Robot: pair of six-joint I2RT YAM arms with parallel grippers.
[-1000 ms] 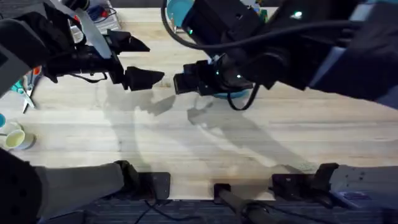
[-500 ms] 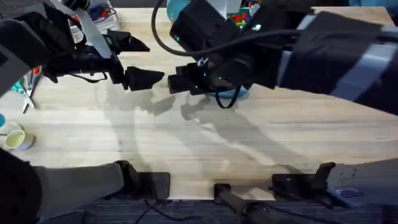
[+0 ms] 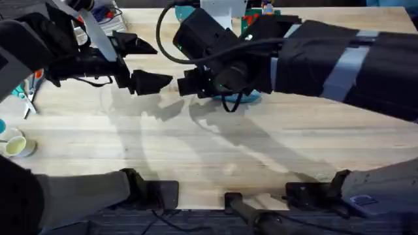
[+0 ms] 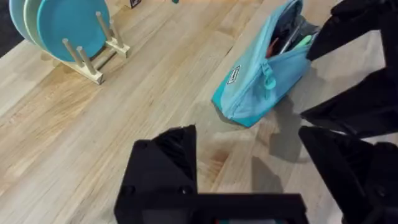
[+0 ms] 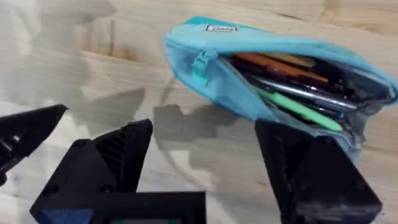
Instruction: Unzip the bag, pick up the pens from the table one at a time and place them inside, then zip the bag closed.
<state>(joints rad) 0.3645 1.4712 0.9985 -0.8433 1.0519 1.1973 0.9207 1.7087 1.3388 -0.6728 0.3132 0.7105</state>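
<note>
The light blue bag [image 5: 205,37] lies on the table [image 5: 74,68] with its zipper open. Inside it rest a green pen [image 5: 298,107], a silver-grey pen [image 5: 305,90] and several other pens. My right gripper [image 5: 211,162] hovers open and empty just in front of the bag's closed end. In the overhead view the right gripper [image 3: 189,85] covers most of the bag [image 3: 243,99]. My left gripper [image 3: 147,62] is open and empty to the left of it. In the left wrist view the left gripper [image 4: 255,168] faces the bag [image 4: 261,84], with the green pen [image 4: 300,42] showing in its mouth.
A wooden rack with teal plates [image 4: 62,28] stands farther back on the table. Scissors [image 3: 26,98] and a small cup [image 3: 16,145] lie at the left edge. Coloured items [image 3: 251,16] sit at the far edge behind the right arm.
The right arm has swung left over the bag, hiding less of it from above. The left arm has not moved.
</note>
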